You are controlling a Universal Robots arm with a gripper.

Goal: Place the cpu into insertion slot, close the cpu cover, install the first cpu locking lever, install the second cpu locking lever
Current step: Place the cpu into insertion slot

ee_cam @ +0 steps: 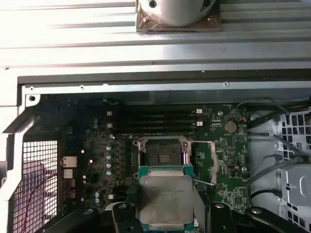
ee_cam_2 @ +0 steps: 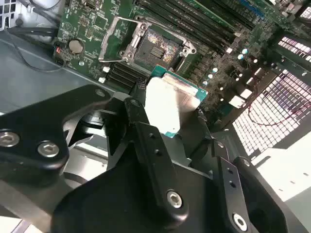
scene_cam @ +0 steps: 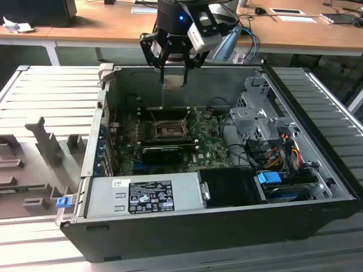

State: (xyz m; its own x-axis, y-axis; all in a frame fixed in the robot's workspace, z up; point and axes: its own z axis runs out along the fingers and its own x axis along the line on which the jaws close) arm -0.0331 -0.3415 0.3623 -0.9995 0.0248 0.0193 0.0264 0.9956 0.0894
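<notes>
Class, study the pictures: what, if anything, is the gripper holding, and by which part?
The gripper holds the cpu, pinched at two opposite side edges, its silvery face left bare.

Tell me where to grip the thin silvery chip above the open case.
Pinch the thin square silvery cpu by two opposite edges, from above, as the black claw does: its flat faces give no hold, and the underside must meet the dark square insertion slot.

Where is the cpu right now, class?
In the exterior view the cpu hangs clamped in the gripper above the open case, with the empty insertion slot lower down inside.
</notes>
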